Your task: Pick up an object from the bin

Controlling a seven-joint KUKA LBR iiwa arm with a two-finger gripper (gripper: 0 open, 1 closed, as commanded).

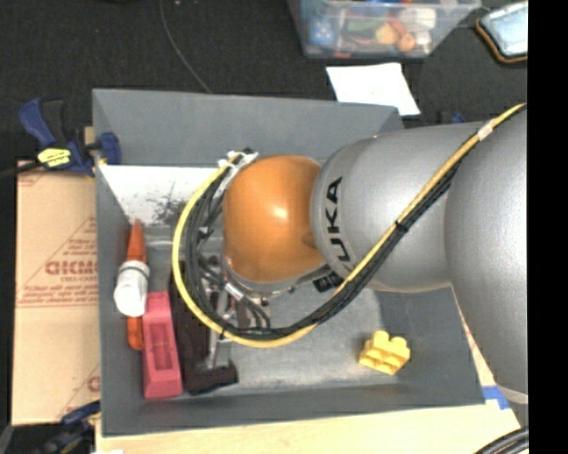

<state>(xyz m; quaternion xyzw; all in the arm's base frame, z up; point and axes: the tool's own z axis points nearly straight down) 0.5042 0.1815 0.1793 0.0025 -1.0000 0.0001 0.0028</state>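
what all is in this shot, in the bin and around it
bin: one, grey, centre of view
toy brick: one, yellow, bin's lower right, lying alone
block: one, pink, oblong, by the left wall
pointed stick: one, orange, along the left wall
cylinder: one, white, lying on the stick
dark thing: one, blackish, right of the block, kind unclear
paper sheet: one, white, beyond the far rim
plastic box: one, clear, top edge
arm: one, silver, from the right
gripper: one, low at the dark thing

1 yellow brick [384, 352], 1 pink block [161, 346], 1 orange stick [135, 244], 1 white cylinder [130, 288] — 1 dark lump [206, 379].
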